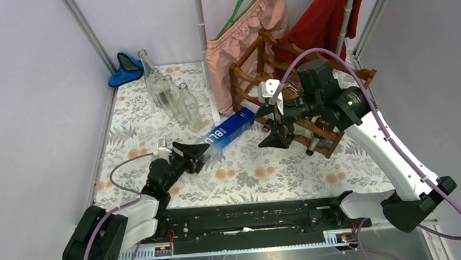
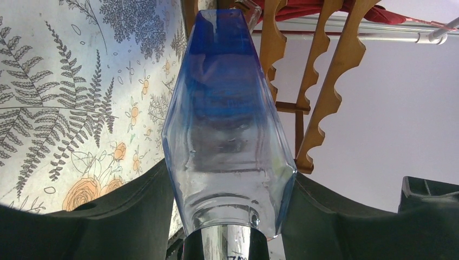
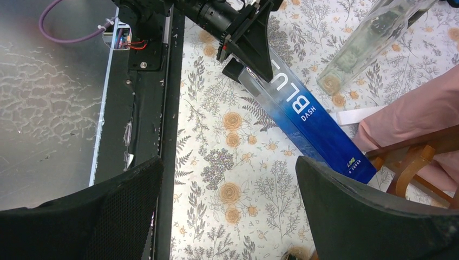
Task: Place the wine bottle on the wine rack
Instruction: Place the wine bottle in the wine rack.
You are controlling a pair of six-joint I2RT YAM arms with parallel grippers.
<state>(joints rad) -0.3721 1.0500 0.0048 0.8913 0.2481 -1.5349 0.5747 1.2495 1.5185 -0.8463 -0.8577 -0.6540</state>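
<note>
Left claw (image 1: 199, 153) grips blue wine bottle (image 1: 234, 127) lettered "BLU DASH".

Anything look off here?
Nothing spilled or broken. One oddity: a pink garment hangs against the wine rack, crowding its left end. The left gripper holds the blue bottle by its neck end only.

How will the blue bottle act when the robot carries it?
Probably stiff and slippery: the blue bottle looks like shiny glass. Its flat sides likely stop rolling. Held near the neck by the left fingers, it may droop.
</note>
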